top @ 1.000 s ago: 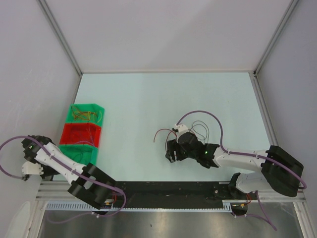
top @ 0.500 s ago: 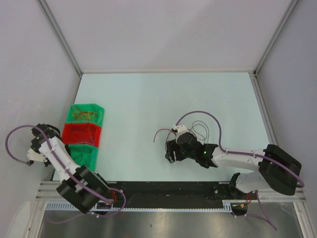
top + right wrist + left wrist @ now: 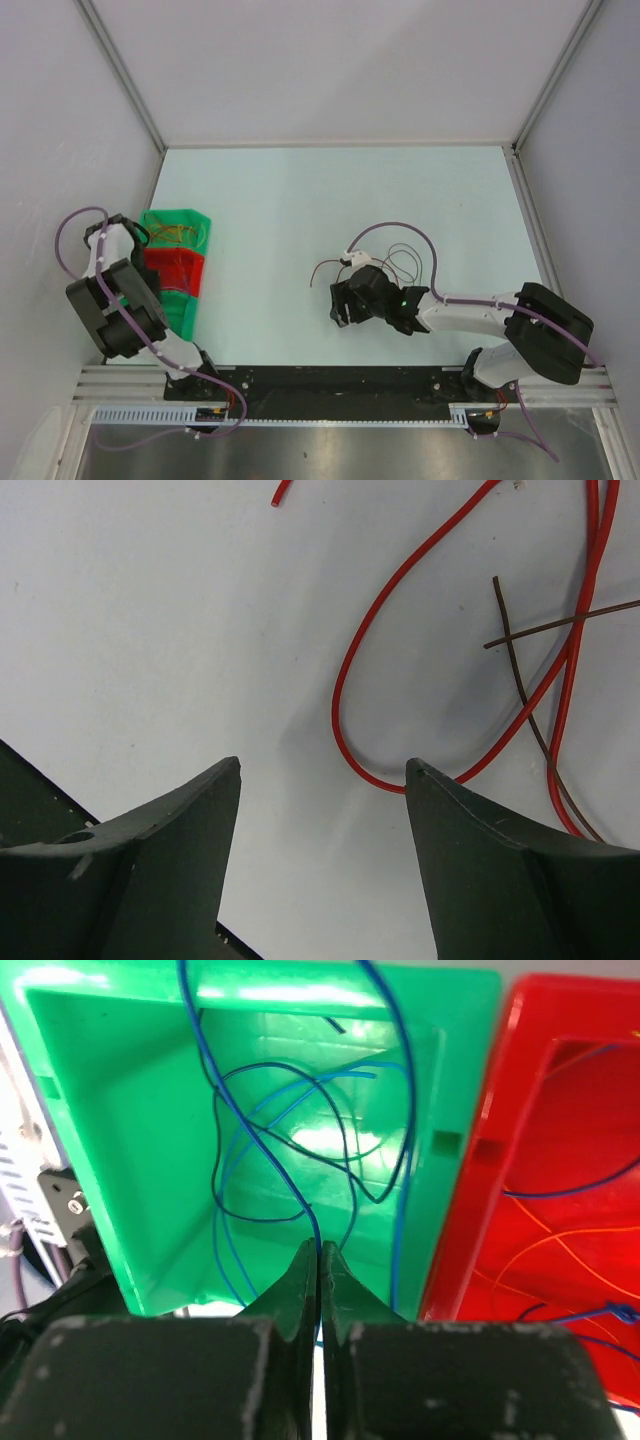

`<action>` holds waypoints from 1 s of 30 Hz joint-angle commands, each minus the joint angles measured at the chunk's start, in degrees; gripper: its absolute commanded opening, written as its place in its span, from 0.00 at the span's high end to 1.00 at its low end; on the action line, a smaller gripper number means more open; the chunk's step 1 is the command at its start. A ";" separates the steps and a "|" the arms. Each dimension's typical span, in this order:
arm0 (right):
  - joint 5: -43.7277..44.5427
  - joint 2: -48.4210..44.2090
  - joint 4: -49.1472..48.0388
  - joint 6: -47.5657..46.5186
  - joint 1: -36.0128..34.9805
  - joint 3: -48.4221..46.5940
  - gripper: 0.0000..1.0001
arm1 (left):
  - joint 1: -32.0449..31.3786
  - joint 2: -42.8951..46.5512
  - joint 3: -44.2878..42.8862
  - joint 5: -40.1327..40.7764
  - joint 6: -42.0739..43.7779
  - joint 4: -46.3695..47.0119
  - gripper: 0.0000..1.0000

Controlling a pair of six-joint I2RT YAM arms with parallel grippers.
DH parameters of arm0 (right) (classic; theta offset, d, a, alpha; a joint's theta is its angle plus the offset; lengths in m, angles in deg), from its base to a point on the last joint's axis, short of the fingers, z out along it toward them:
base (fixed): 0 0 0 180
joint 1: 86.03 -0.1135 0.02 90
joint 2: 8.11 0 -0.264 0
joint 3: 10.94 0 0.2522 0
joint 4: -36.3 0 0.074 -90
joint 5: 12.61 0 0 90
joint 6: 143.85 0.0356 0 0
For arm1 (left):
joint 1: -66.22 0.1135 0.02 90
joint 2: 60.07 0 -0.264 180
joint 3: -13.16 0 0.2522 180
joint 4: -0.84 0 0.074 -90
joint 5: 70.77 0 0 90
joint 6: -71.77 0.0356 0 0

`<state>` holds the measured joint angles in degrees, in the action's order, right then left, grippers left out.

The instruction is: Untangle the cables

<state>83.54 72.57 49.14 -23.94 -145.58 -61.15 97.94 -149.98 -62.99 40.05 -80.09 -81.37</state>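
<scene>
Left arm (image 3: 118,295) (raised) over bins (image 3: 175,262)

Bright, even light from overhead. White glare glints off the green bin (image 3: 120,1140) just beyond my left jaws, which blur up close; soft shadows trail the red cable (image 3: 400,670) past my right jaws.

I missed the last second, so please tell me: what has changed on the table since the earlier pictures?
The left hand swung from beside the table's left edge to above the green bin, shut on a blue wire. The right hand stayed open over the red wire, barely shifting.
</scene>
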 commanded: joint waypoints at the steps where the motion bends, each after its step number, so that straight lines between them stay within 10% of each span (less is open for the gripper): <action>1: 1.23 0.88 -0.48 -0.73 -0.39 -2.58 0.29 | -0.96 4.38 2.00 0.19 -0.54 2.35 1.00; 10: 2.02 0.35 0.05 -0.64 -1.09 -2.58 0.30 | -1.05 11.67 14.91 -17.21 6.49 16.49 1.00; 30: 4.13 -0.09 0.31 -1.08 -2.68 -2.58 0.30 | 11.60 23.47 12.21 -16.42 18.27 16.06 1.00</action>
<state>86.01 73.01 49.77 -24.07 -147.83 -61.58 106.62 -126.55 -49.02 24.21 -66.04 -64.84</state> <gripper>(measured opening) 0.698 0.009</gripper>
